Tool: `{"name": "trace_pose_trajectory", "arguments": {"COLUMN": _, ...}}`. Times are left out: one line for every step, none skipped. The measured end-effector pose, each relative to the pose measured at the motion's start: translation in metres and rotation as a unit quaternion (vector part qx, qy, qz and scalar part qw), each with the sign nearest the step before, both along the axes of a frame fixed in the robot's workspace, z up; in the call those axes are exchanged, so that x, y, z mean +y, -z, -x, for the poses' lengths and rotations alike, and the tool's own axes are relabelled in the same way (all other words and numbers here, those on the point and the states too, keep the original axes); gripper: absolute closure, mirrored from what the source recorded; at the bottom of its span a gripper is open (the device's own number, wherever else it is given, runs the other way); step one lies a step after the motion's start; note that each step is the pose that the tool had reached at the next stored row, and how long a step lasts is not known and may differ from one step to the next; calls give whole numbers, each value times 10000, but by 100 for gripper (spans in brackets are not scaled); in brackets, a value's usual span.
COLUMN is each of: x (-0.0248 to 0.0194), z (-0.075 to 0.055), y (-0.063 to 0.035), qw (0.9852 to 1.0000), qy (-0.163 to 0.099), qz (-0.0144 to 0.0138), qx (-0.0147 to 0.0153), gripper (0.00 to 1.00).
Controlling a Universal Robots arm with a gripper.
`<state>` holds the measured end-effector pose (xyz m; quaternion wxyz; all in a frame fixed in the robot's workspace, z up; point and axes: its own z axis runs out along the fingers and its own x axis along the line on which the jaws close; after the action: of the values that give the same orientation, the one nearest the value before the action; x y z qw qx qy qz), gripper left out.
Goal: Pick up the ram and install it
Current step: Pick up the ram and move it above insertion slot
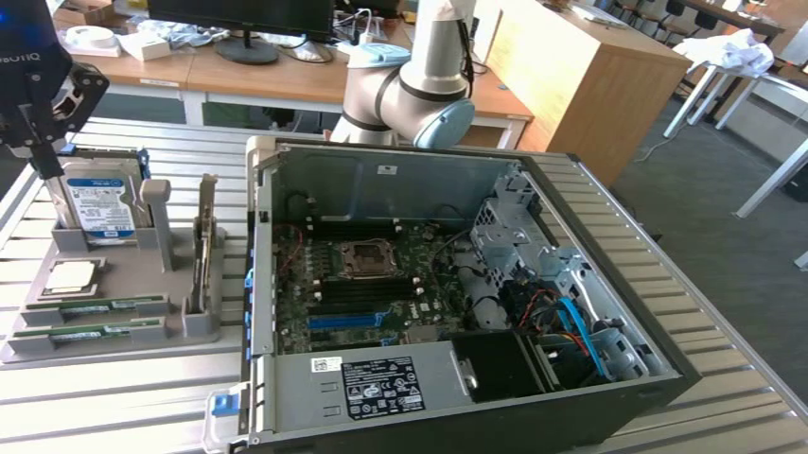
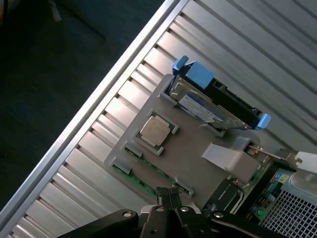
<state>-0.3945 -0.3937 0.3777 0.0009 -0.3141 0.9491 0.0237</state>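
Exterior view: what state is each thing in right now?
computer case: open, side off, insides showing.
ram: two sticks resting in the grey holder, not installed.
processor chip: lying flat on the holder.
hard drive: standing upright in the holder.
bracketed card: standing on edge in the holder.
hand: hovers over the holder.

Ten o'clock, white lettering on the dark casing (image 1: pixel 28 57), cut off, unreadable. Power supply label (image 1: pixel 382 386) at six o'clock, hard drive label (image 1: pixel 98 203): print illegible.
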Motion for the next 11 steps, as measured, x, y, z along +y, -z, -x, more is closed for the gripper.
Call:
{"name": "trace_pose_trajectory", "arguments": {"x": 0, "z": 0, "y": 1, "qw": 10000, "qy": -90, "qz": 0, "qx": 0, "gripper": 90}}
{"name": "trace_pose_trajectory", "arguments": {"x": 0, "z": 0, "y": 2, "qw": 9998, "qy": -180, "qz": 0, "qx": 0, "gripper": 90}}
{"name": "trace_pose_trajectory", "arguments": {"x": 0, "z": 0, "y": 3, "qw": 9996, "qy": -270, "qz": 0, "qx": 0, "gripper": 90}}
{"name": "trace_pose_trajectory", "arguments": {"x": 0, "z": 0, "y": 4, "qw": 9993, "qy": -368, "qz": 0, "qx": 0, "gripper": 90}}
{"name": "trace_pose_trajectory", "arguments": {"x": 0, "z": 0, "y": 5, "qw": 9990, "qy": -458, "qz": 0, "qx": 0, "gripper": 90}}
{"name": "trace_pose_trajectory", "arguments": {"x": 0, "z": 0, "y": 6, "qw": 9985, "qy": -545, "qz": 0, "qx": 0, "gripper": 90}}
{"name": "trace_pose_trajectory", "arguments": {"x": 0, "z": 0, "y": 7, "qw": 9980, "qy": -634, "qz": 0, "qx": 0, "gripper": 90}}
{"name": "trace_pose_trajectory", "arguments": {"x": 0, "z": 0, "y": 8, "qw": 9974, "qy": -724, "qz": 0, "qx": 0, "gripper": 90}}
{"name": "trace_pose_trajectory", "arguments": {"x": 0, "z": 0, "y": 9, "qw": 9967, "qy": -814, "qz": 0, "qx": 0, "gripper": 90}}
{"name": "trace_pose_trajectory", "arguments": {"x": 0, "z": 0, "y": 10, "qw": 9958, "qy": -912, "qz": 0, "qx": 0, "gripper": 90}}
{"name": "trace_pose_trajectory", "arguments": {"x": 0, "z": 0, "y": 11, "qw": 9950, "qy": -1001, "qz": 0, "qx": 0, "gripper": 90}}
